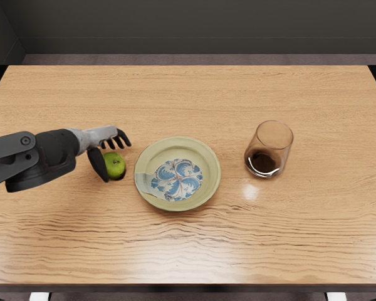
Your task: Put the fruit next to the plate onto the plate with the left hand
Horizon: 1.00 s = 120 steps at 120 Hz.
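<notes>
A small green fruit [115,165] lies on the table just left of the plate [208,168], a pale yellow-green dish with a blue floral centre. My left hand [111,155] reaches in from the left edge and sits over the fruit. Its thumb is down on the fruit's left side and the fingers [120,141] arch above its far side, spread and not closed on it. The fruit rests on the wood, a small gap from the plate's rim.
A clear glass [268,149] with a dark bottom stands right of the plate. The wooden table [188,251] stretches wide toward the front edge. A dark wall runs behind the far edge.
</notes>
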Available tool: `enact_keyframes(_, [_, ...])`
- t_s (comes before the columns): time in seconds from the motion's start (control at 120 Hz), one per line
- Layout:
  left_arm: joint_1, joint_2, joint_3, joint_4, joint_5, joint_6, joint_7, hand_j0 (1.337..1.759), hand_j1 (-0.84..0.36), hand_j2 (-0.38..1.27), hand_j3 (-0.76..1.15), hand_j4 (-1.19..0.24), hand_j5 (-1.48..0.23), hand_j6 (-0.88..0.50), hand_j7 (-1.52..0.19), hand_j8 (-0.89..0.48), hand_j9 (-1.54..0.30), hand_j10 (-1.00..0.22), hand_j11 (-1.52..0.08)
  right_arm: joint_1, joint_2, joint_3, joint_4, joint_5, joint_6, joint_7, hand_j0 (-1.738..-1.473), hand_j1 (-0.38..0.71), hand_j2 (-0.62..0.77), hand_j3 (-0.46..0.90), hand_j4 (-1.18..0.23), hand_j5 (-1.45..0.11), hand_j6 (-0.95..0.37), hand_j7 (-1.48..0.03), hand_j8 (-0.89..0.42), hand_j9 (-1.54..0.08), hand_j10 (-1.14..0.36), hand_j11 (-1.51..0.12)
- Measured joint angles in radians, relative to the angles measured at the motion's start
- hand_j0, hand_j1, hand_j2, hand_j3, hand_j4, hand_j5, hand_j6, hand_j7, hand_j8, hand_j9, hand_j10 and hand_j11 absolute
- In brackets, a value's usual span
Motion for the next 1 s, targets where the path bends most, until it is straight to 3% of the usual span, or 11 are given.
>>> enact_keyframes(0.692, [0.002, -0.008, 0.001, -0.001, -0.01, -0.01, 0.0, 1.657, -0.19, 0.11, 0.0, -0.48, -0.63, -0.48, -0.63, -0.48, -0.63, -0.48, -0.63, 0.007, 0.0, 0.0, 0.0, 0.0, 0.001, 0.0, -1.658, -0.35, 0.0, 0.0, 0.0, 0.0, 0.0, 0.0, 0.0, 0.0, 0.0, 0.0])
enact_keyframes(1.0, [0.0, -0.002, -0.001, -0.004, -0.011, -0.038, 0.0, 1.655, -0.23, 0.19, 0.0, -0.58, -0.75, -0.42, -0.76, -0.42, -0.76, -0.57, -0.76, 0.008, 0.0, 0.0, 0.0, 0.0, 0.001, 0.0, -1.658, -0.35, 0.0, 0.0, 0.0, 0.0, 0.0, 0.0, 0.0, 0.0, 0.0, 0.0])
